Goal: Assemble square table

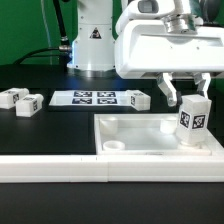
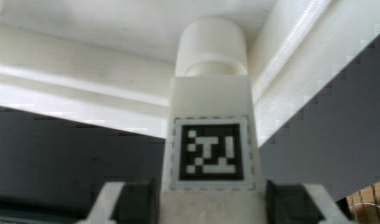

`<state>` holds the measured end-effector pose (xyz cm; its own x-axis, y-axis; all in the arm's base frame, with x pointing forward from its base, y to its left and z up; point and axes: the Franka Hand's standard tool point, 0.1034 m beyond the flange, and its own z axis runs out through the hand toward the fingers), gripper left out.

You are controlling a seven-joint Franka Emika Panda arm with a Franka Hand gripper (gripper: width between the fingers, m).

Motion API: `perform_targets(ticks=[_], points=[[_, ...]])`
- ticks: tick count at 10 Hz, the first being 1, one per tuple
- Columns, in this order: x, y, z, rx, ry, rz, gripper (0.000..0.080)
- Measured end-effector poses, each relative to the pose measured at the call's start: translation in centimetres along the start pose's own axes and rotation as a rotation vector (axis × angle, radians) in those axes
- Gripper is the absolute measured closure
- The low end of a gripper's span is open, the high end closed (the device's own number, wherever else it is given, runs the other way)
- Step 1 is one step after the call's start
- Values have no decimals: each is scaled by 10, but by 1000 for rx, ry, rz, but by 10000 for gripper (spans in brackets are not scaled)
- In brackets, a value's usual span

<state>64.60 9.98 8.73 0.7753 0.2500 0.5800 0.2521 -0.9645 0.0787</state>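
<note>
Gripper (image 1: 190,100) pinches one leg (image 1: 193,118) by its upper part, with a finger on either side of the tagged body. The wrist view shows the same grip, the leg (image 2: 213,120) running straight away from the fingers (image 2: 119,205).

The leg's long axis is vertical, tag facing the exterior camera. It stands directly under the hand, on the table top (image 1: 135,152) at that top's corner on the exterior view's right.

A round socket (image 1: 168,126) sits just beside the leg, toward the exterior view's left (the leg's foot already stands in the corner socket). So the coming move likely is just opening the fingers to let the leg go.

Inside the table top's raised rim there are only the held leg's lower end and round sockets. A second socket (image 1: 113,146) nearer the front looks empty.

Three loose legs lie outside, two (image 1: 20,100) close together on the exterior view's left and one (image 1: 137,99) touching the marker board (image 1: 95,98). The fence (image 1: 60,168) runs along the front.
</note>
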Motion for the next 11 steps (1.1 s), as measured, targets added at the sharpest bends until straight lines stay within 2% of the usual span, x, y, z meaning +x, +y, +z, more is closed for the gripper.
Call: perform_targets(ticks=[2,3,4,5,6,11], points=[[0,0,0,0,1,0,509],[-1,0,0,0,1,0,434],[-1,0,0,0,0,0,297],[-1,0,0,0,0,0,297],[-1,0,0,0,0,0,179],[-1,0,0,0,0,0,150]])
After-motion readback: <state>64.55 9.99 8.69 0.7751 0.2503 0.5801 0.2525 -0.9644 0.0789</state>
